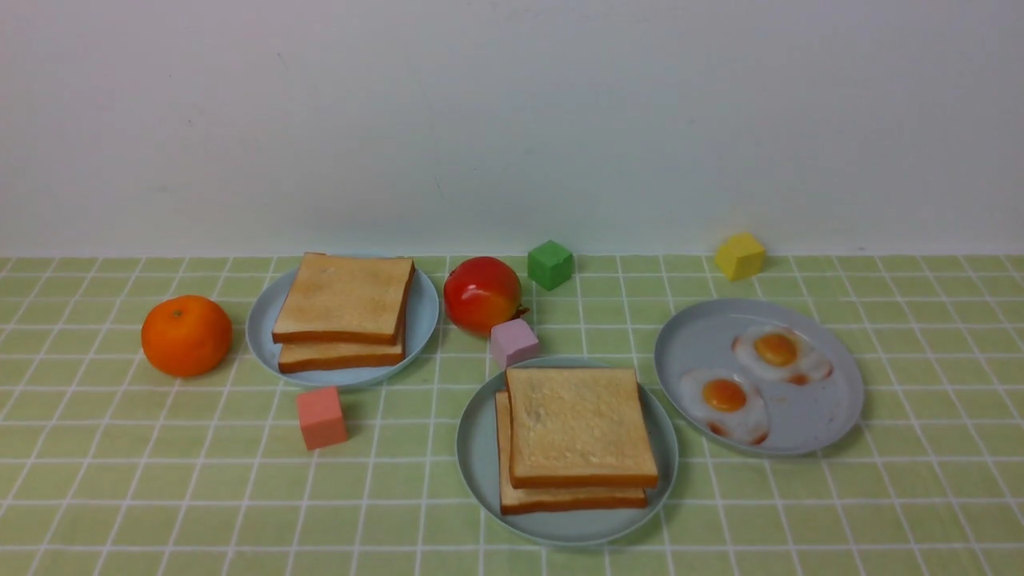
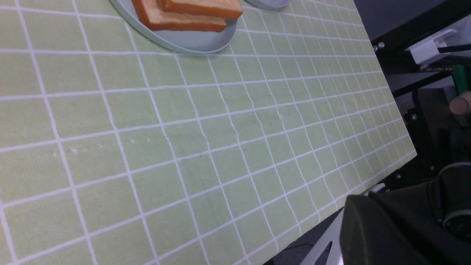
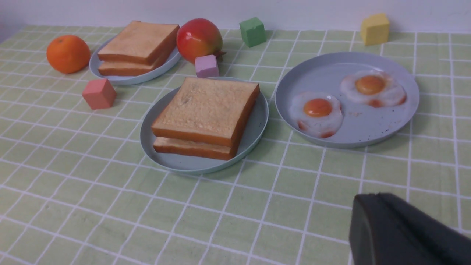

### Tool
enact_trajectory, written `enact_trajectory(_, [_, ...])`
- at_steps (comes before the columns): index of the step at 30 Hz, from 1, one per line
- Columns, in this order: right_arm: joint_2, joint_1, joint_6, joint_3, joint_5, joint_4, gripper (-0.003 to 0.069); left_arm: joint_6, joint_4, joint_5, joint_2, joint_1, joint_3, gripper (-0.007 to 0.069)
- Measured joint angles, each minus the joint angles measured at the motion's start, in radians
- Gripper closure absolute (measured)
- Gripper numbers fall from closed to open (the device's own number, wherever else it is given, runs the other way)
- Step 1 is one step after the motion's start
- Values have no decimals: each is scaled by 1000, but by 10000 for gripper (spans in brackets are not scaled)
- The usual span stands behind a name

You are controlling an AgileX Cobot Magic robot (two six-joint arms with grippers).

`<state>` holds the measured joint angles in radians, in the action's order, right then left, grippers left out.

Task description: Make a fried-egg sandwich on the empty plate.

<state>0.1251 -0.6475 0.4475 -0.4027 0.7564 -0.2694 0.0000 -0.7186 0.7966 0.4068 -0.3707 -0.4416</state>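
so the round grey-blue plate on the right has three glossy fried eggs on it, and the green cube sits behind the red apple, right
Not quite: the round grey-blue plate on the right holds two glossy fried eggs, one nearer and one farther back, not three. The front view and right wrist view both show this. The green cube does sit behind the red apple.

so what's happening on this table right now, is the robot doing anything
Nothing is being handled right now. No arm reaches over the table in the front view, and both sets of fingers are shut and empty. Two toast slices sit stacked on the near middle plate; no egg shows between them from here. Two fried eggs lie on the plate to the right, and another toast stack sits on the left plate.
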Motion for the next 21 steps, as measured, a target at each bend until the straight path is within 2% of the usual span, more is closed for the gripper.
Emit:
enact_trajectory(5, [0,0,-1,0,0,0,659,0,10,-6,0,0,2,638])
enact_trajectory(7, [0,0,-1,0,-1,0,657,25,89,-82,-12,1,16,638])
enact_trajectory(8, [0,0,-1,0,-1,0,656,27,89,-82,-15,2,16,638])
enact_trajectory(10, [0,0,-1,0,-1,0,655,37,201,-179,-52,8,43,638])
enact_trajectory(11, [0,0,-1,0,0,0,655,21,289,-279,-116,24,81,638])
enact_trajectory(15, [0,0,-1,0,-1,0,652,-104,452,-452,-281,95,219,638])
enact_trajectory(19, [0,0,-1,0,0,0,652,-205,561,-528,-408,197,404,638])
enact_trajectory(21, [0,0,-1,0,-3,0,652,-221,595,-474,-416,239,457,638])
